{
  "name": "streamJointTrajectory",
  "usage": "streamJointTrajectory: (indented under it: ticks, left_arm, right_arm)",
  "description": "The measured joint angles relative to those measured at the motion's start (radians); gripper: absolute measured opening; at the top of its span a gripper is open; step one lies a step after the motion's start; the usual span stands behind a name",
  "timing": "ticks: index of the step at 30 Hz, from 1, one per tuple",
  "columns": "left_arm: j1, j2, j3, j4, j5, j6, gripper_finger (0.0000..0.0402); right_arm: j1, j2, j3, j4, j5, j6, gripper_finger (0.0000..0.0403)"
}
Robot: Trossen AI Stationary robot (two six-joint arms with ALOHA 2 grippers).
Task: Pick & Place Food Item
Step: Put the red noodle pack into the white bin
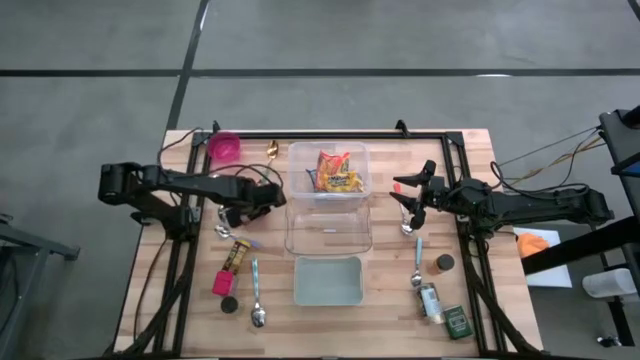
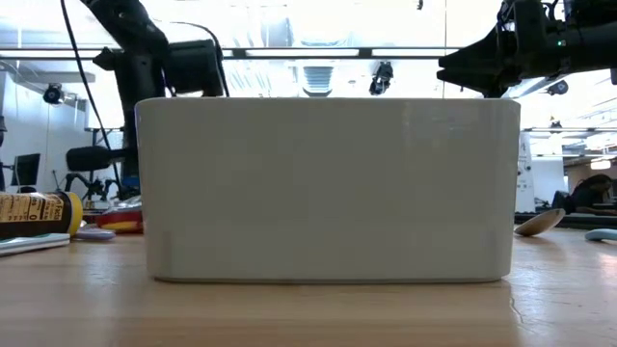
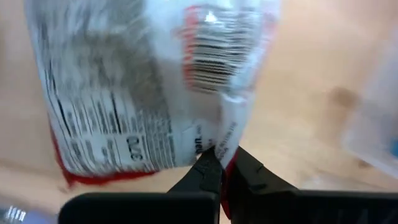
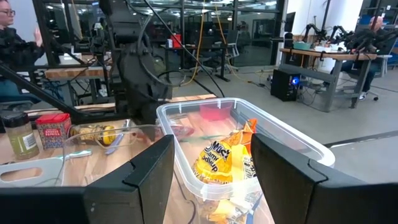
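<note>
just a barcode and "370" on the pinched snack packet (image 3: 143, 93)

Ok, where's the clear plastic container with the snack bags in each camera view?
High view: clear container at table centre, between the arms.
Low view: not visible; a pale tray fills the front.
Left wrist view: perhaps the clear edge at the picture's right; cannot tell.
Right wrist view: centre, beyond the right gripper.
Shared landmark: the yellow snack bag inside it.
</note>
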Motion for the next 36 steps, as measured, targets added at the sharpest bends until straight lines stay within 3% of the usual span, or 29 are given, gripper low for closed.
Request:
streamJointTrajectory:
  ticks: [12, 19, 28, 36]
  left_arm:
    - [0.0, -0.194, 0.055, 0.024, -0.327, 0.242, 0.0003]
    - [0.0, -0.303, 0.054, 0.116, -0.434, 0.475, 0.0003]
    - [0.0, -0.373, 0.055, 0.461, -0.477, 1.077, 0.0003]
    - [0.0, -0.325, 0.055, 0.681, -0.394, 1.3, 0.0003]
  right_arm:
    - [0.0, 0.0, 0.0, 0.0, 0.0, 0.0, 0.0211]
    - [0.0, 0.0, 0.0, 0.0, 0.0, 0.0, 0.0211]
    - [0.0, 0.0, 0.0, 0.0, 0.0, 0.0, 0.0211]
    - [0.0, 0.0, 0.0, 0.0, 0.0, 0.0, 0.0211]
